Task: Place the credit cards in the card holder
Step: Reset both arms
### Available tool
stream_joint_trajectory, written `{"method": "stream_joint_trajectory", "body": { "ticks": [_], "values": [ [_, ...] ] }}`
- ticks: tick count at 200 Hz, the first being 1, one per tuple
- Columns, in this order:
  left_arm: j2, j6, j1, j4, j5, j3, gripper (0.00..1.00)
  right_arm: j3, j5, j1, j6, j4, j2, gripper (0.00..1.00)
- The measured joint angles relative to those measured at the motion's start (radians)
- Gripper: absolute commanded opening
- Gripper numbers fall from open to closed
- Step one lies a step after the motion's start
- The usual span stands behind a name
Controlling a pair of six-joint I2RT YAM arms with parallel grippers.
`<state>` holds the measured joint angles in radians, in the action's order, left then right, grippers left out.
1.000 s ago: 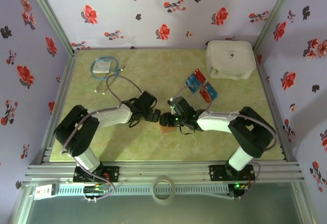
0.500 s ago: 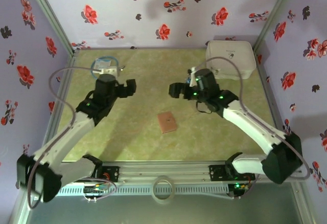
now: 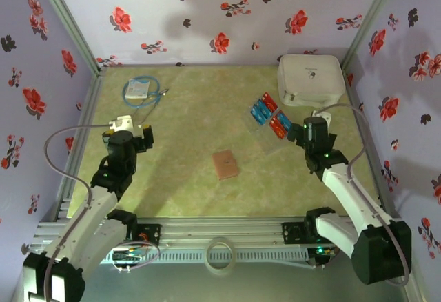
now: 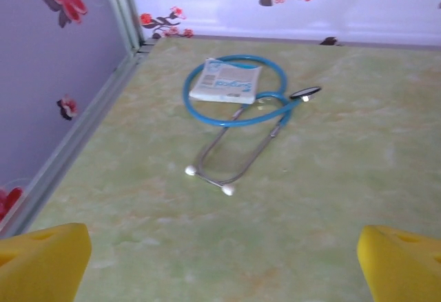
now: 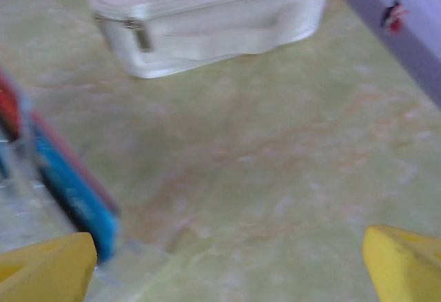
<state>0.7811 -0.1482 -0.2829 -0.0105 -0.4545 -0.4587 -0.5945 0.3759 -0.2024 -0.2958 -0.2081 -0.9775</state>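
looks dicey tbh. thin red and blue plastic credit cards (image 3: 270, 116) packed in a clear plastic tray (image 3: 270, 143) just beside the right gripper (image 3: 313, 126); small flat tan-brown card holder (image 3: 225, 165) well apart, mid-table, seemingly folded shut. left gripper (image 4: 220, 267) and right gripper both spread wide, holding nothing. could easily pinch two cards or drag the tray. print on the white packet (image 4: 226, 81) too blurry to read.
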Motion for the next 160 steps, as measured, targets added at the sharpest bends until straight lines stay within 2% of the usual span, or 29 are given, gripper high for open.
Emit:
{"method": "stream_joint_trajectory", "body": {
  "ticks": [45,77,115,138,160],
  "values": [
    [0.251,0.1,0.074,-0.322,0.003,0.121,1.0,0.131,0.079,0.043,0.065,0.229,-0.013,0.99],
    [0.418,0.152,0.112,-0.541,0.04,0.175,1.0,0.231,0.087,0.045,0.108,0.462,-0.126,0.99],
    [0.566,0.194,0.149,-0.693,0.116,0.159,1.0,0.254,0.047,0.054,0.179,0.734,-0.341,0.99],
    [0.656,0.197,0.174,-0.788,0.174,0.129,1.0,0.215,-0.014,0.067,0.23,0.827,-0.455,0.99],
    [0.698,0.196,0.193,-0.826,0.219,0.124,1.0,0.22,-0.076,0.122,0.233,0.978,-0.54,0.99]
  ]
}}
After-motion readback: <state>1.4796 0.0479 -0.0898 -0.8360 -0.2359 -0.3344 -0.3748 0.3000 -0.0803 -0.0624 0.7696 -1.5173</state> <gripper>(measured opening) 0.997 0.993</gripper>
